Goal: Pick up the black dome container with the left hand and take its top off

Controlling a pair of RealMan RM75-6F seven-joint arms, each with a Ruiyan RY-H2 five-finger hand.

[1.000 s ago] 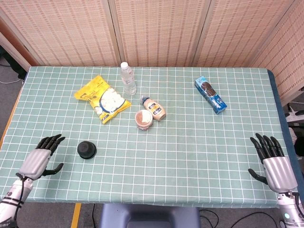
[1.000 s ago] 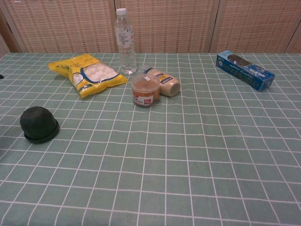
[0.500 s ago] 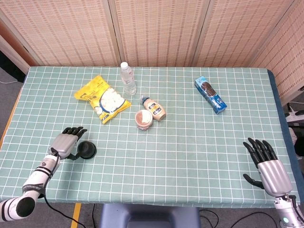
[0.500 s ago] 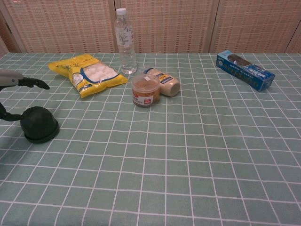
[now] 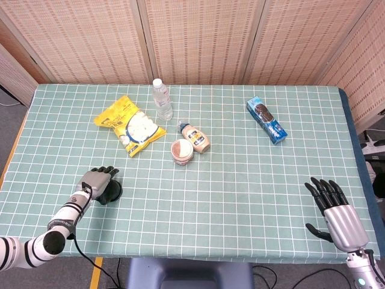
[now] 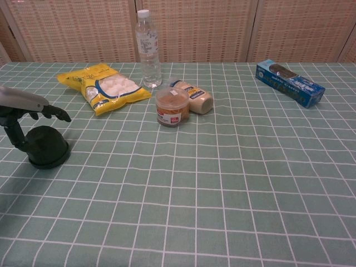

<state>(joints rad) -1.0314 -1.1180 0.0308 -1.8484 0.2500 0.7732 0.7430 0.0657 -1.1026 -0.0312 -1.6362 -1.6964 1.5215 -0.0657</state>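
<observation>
The black dome container stands on the green checked cloth at the near left. My left hand arches over its left side. The fingers reach out above the dome and the thumb hangs down beside it; I see no firm grip. In the chest view only part of this hand shows, at the left edge. My right hand hovers at the near right of the table, fingers spread, holding nothing, far from the dome.
A yellow snack bag, a water bottle, a small jar and a tan bottle lying flat cluster at the centre back. A blue box lies at the back right.
My left hand has moved right from the table's left edge until it sits over the dome. My right hand has drifted slightly left and nearer the front edge.
</observation>
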